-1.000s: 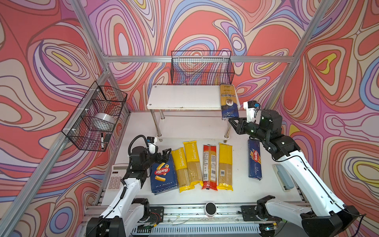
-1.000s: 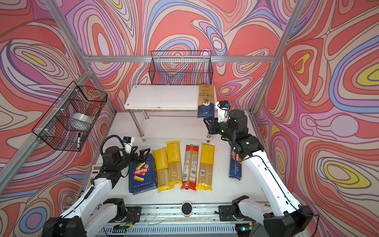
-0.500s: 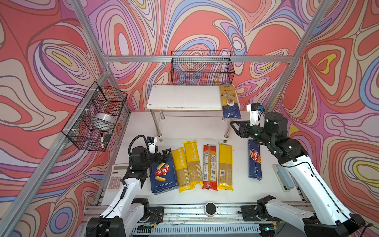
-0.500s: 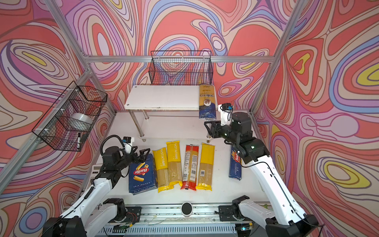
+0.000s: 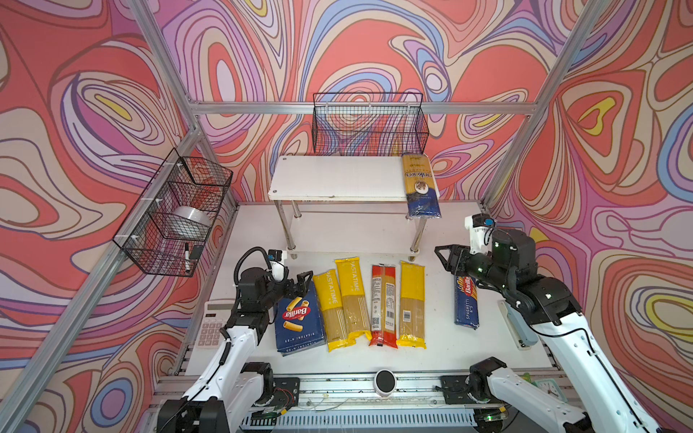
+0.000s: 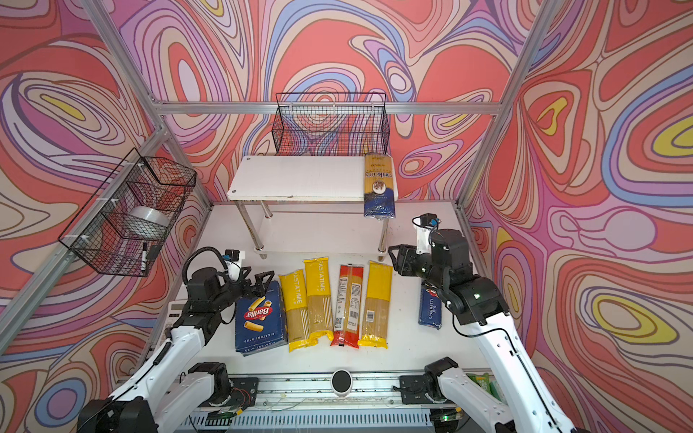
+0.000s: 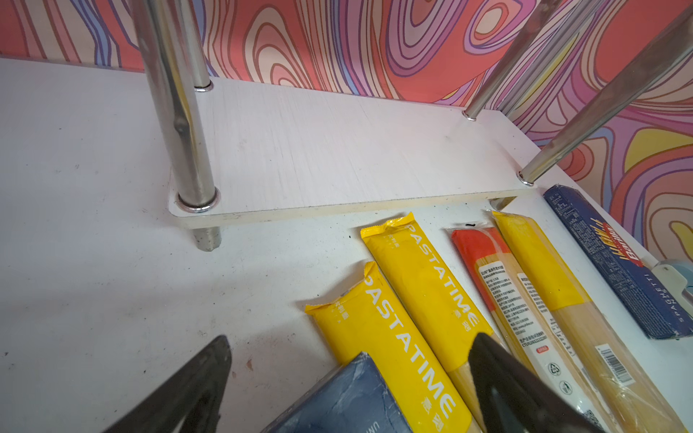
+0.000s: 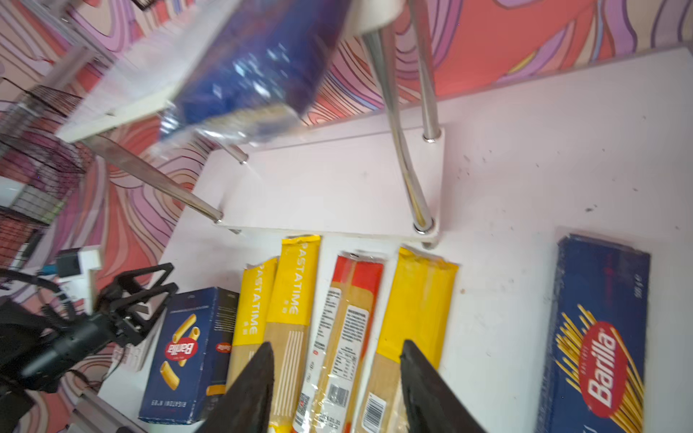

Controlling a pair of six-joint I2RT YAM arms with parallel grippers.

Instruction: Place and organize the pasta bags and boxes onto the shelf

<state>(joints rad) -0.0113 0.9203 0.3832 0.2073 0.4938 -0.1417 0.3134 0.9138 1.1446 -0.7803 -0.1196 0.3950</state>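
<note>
1. Status of the placement. The gold-and-navy bag (image 5: 419, 183) lies flat on the right end of the top board of the shelf (image 5: 337, 180). Its navy end hangs past the board's front edge. I see nothing touching it, so I take the first placement as done, though the overhang may call for a push toward the wall.

2. Status of the right gripper (image 5: 444, 258). The right wrist view shows both fingers spread with nothing between them. The gripper sits clear of the shelf, over the far end of the spaghetti carton (image 5: 467, 303).

3. Status of the left gripper (image 5: 304, 279). Its jaws stand wide apart, hovering at the far end of the rigatoni carton (image 5: 298, 322). The left wrist view shows one carton corner below the gap, not pinched.

4. Remaining stock. The lower board is bare. On the table (image 5: 442, 348) lie both cartons, three yellow bags (image 5: 352, 296) and the red bag (image 5: 383, 303), side by side in front of the shelf. I judge six items left to place.

5. Change over the last second. The right gripper was up at the bag's navy end with its fingers close together. It has since let go, spread its fingers and drawn back toward the near right. The bag has kept its place after release. The left arm and the row of packs show no shift
</note>
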